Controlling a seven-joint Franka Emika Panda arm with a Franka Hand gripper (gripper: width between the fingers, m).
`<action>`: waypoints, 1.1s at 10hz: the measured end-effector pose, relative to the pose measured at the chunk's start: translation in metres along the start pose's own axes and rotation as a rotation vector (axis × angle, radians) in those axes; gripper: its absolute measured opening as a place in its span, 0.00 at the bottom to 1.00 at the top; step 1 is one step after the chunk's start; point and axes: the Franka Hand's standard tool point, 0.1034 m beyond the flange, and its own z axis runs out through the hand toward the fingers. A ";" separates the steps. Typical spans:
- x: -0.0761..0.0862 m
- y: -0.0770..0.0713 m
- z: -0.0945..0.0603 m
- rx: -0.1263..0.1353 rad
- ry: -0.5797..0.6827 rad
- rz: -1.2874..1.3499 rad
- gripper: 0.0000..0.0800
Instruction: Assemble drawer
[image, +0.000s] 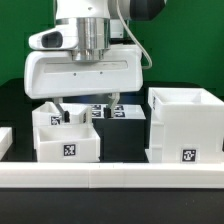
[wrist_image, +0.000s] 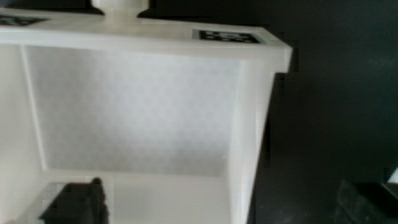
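Observation:
The small white drawer box (image: 66, 136) stands at the exterior view's left, open side up, with a marker tag on its front. In the wrist view I see its pale inside floor (wrist_image: 134, 110), its knob (wrist_image: 116, 8) on the far wall and its side wall (wrist_image: 258, 130). My gripper (image: 87, 103) hangs low over the box with the jaws wide apart. One finger (wrist_image: 75, 203) is over the box's inside and the other (wrist_image: 386, 190) is outside the side wall, so the gripper (wrist_image: 231, 205) straddles that wall without closing on it. The larger white drawer housing (image: 185, 124) stands at the exterior view's right.
Black blocks with marker tags (image: 118, 113) sit behind and between the box and the housing. A white rail (image: 110, 172) runs along the front. A small white piece (image: 4, 137) shows at the exterior view's left edge.

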 end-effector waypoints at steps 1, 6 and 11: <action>0.000 0.000 0.000 0.000 0.000 -0.001 0.81; -0.020 -0.008 0.029 -0.014 -0.008 0.000 0.81; -0.029 -0.012 0.053 -0.022 -0.014 -0.005 0.81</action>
